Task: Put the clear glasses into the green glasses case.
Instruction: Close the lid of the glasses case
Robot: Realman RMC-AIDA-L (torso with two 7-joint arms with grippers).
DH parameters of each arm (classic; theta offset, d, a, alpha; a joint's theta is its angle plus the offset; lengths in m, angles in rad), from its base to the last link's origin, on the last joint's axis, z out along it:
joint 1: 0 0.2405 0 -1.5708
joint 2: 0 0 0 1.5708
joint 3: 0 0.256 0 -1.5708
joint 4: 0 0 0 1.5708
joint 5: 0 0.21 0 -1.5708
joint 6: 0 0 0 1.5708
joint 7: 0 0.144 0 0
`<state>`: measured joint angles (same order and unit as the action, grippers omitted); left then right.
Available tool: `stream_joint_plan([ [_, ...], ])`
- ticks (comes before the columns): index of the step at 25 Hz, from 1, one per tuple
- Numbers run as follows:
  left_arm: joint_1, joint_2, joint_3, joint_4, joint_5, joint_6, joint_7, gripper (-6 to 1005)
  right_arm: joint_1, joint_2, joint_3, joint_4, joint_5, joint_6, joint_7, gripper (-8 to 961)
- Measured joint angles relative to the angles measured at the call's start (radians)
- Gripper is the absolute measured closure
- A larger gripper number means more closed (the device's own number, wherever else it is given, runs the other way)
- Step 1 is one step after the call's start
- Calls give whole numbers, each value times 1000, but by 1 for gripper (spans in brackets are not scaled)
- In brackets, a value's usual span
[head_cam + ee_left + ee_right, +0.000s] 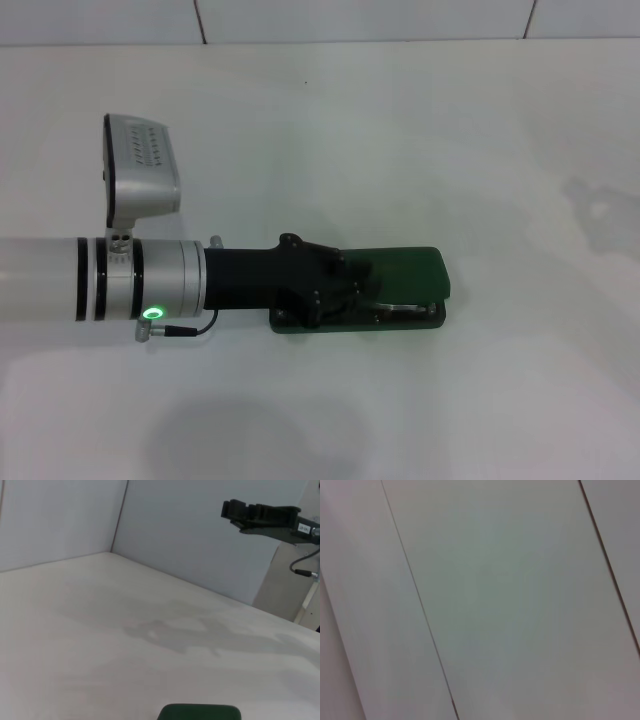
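We reach across the white worktop (480, 130) from the left with our left arm, and our left end effector (352, 290) sits right over the green glasses case (410, 272). The case lies near the middle of the worktop with its lid raised and tilted toward the far side, the dark green lid showing above the lower tray. Inside the tray, just beyond the black fingers, we see pale, glossy curves that look like the clear glasses (405, 311), lying in the open case. The end effector's black body covers the near end of the case, so we cannot tell whether its fingers are spread or closed, or whether they grip anything.

In the left wrist view only a rounded green edge of the case (200, 712) shows, with bare worktop stretching away. Farther off in that view our right end effector (240, 512) hangs high above the worktop, well apart from the case; its finger spacing is not readable. The right wrist view shows only plain wall panels.
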<state>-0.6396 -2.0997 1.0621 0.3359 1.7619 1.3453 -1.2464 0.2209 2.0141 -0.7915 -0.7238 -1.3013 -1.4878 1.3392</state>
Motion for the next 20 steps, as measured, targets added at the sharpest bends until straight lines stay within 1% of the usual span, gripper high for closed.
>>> stream_joint_plan([
  [8, 6, -1, 7, -5, 0, 15, 18, 675, 1, 0, 0, 1, 1, 0, 0, 866],
  [12, 10, 1, 7, -3, -18, 58, 34, 671, 1, 0, -1, 3, 0, 0, 0, 866],
  [16, 14, 10, 7, 22, -67, 159, 35, 667, 2, -1, -11, 1, -26, -18, -20, 866],
  [19, 34, 15, 7, 89, -61, 280, 67, 664, 8, -1, -13, -7, -75, -81, -104, 866],
  [20, 45, 16, 6, 114, -60, 318, 82, 663, 8, -1, -13, -7, -75, -81, -104, 866],
])
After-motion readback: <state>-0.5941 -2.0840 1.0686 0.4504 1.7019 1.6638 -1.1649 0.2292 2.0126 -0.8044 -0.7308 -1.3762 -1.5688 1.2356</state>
